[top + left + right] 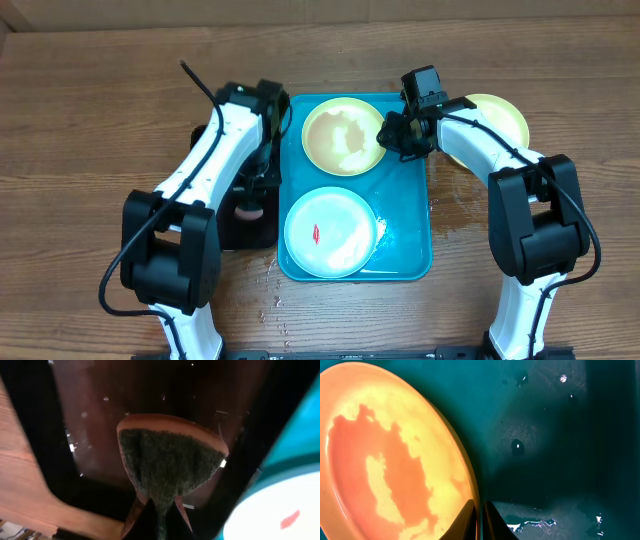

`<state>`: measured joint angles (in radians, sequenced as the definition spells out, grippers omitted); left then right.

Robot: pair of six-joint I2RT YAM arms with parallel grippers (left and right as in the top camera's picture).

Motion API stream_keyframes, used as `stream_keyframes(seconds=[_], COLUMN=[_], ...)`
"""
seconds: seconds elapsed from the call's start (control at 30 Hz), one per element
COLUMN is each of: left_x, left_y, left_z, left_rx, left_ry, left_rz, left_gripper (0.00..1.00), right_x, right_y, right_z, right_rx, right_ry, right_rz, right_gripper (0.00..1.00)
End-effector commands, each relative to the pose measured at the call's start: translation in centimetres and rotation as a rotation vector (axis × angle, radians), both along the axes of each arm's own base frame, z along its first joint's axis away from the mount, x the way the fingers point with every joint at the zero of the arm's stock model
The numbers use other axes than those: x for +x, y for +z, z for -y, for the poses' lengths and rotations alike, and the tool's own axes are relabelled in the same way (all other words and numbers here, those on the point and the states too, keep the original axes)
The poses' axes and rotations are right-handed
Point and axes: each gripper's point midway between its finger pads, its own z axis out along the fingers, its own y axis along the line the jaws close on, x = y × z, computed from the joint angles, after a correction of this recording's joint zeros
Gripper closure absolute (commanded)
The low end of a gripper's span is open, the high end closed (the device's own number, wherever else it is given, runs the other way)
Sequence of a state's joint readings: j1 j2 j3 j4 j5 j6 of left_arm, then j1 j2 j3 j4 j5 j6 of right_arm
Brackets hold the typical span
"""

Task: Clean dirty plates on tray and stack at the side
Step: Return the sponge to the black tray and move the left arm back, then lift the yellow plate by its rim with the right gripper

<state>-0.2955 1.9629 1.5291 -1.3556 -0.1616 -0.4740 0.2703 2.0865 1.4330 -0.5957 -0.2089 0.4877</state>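
On the teal-blue tray (412,250) a pale yellow-green plate (342,135) lies at the back, wet with no red smear; it also shows in the right wrist view (385,460). A mint-white plate (330,230) with a red smear lies at the front; its edge shows in the left wrist view (280,515). Another yellow-green plate (497,118) lies on the table right of the tray. My right gripper (390,133) (479,517) is shut on the back plate's right rim. My left gripper (258,190) (159,520) is shut on a scrubbing sponge (167,462) over the black tray (100,420).
The smaller black tray (230,232) sits left of the teal tray, under my left arm. Water lies pooled on the teal tray's floor (540,522) and is spattered on the wooden table (460,215) to its right and front.
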Motion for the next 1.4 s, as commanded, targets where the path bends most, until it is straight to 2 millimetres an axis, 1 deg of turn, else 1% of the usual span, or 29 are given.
stream_keyframes(seconds=[0.0,0.1,0.2,0.23,0.3,0.33,0.4,0.47,0.53,0.6,0.7,0.8,0.9,0.97,1.03,1.07,1.1,1.13,1.17,1.2,1.27,1.37], left_x=[-0.8,-0.8,-0.7,-0.7,-0.6,-0.4,0.0,0.5,1.2,2.2,3.9,5.7,6.5,6.5,6.0,5.4,4.8,4.3,3.7,2.8,2.0,0.9], left_y=[-2.0,-2.9,-2.8,-2.7,-2.4,-2.2,-1.5,-0.5,0.7,2.4,5.0,9.0,13.3,16.5,19.8,22.1,23.5,24.5,25.5,26.7,27.6,28.3], left_z=[-0.6,-0.5,-0.6,-0.6,-0.6,-0.7,-1.0,-1.3,-1.5,-1.6,-0.7,0.8,1.5,1.5,1.2,0.4,-0.4,-1.0,-1.7,-2.5,-3.1,-3.4], left_rx=[0.035,0.031,0.033,0.033,0.030,0.029,0.026,0.021,0.014,-0.003,-0.065,-0.167,-0.240,-0.267,-0.286,-0.276,-0.250,-0.227,-0.203,-0.173,-0.157,-0.159], left_ry=[0.017,0.017,0.008,0.006,-0.011,-0.008,0.006,0.023,0.042,0.059,0.071,0.071,0.066,0.062,0.056,0.058,0.063,0.067,0.072,0.079,0.082,0.082], left_rz=[-0.008,0.003,0.004,0.001,-0.002,0.000,0.006,0.015,0.030,0.060,0.128,0.255,0.393,0.498,0.604,0.680,0.729,0.762,0.797,0.835,0.860,0.872], left_gripper=[0.96,0.96,0.96,0.92,0.82,0.71,0.59,0.54,0.52,0.53,0.54,0.55,0.56,0.55,0.55,0.52,0.49,0.44,0.00,0.00,0.00,0.00], right_x=[-0.2,-0.2,-0.2,-0.2,-0.2,-0.2,-0.2,-0.2,-0.2,-0.2,-0.2,-0.2,-0.2,-0.2,-0.3,-0.3,-0.4,-0.4,-0.5,-0.5,-0.4,-0.1], right_y=[-0.4,-0.4,-0.4,-0.4,-0.4,-0.4,-0.4,-0.3,-0.3,-0.3,-0.4,-0.4,-0.4,-0.4,-0.4,-0.5,-0.5,-0.6,-0.6,-0.6,-0.5,-0.1], right_z=[0.0,-0.1,-0.1,-0.1,-0.1,-0.1,-0.1,-0.1,-0.1,-0.1,0.0,0.0,-0.1,-0.1,-0.1,-0.3,-0.5,-0.7,-0.9,-1.2,-1.3,-1.1], right_rx=[-0.008,-0.007,-0.008,-0.007,-0.007,-0.007,-0.007,-0.007,-0.007,-0.007,-0.008,-0.008,-0.007,-0.007,-0.006,-0.006,-0.005,-0.004,-0.004,-0.003,-0.001,0.003], right_ry=[-0.004,-0.004,-0.004,-0.004,-0.004,-0.004,-0.004,-0.004,-0.004,-0.004,-0.004,-0.004,-0.004,-0.007,-0.009,-0.004,0.000,0.004,0.009,0.013,0.015,0.010], right_rz=[-0.005,-0.005,-0.006,-0.005,-0.005,-0.005,-0.005,-0.006,-0.005,-0.006,-0.006,-0.007,-0.007,-0.008,-0.010,-0.007,-0.004,-0.003,0.000,0.002,0.007,0.016], right_gripper=[0.92,0.92,0.92,0.92,0.92,0.91,0.87,0.83,0.75,0.71,0.66,0.61,0.62,0.67,0.72,0.77,0.82,0.85,0.91,0.96,0.96,0.96])
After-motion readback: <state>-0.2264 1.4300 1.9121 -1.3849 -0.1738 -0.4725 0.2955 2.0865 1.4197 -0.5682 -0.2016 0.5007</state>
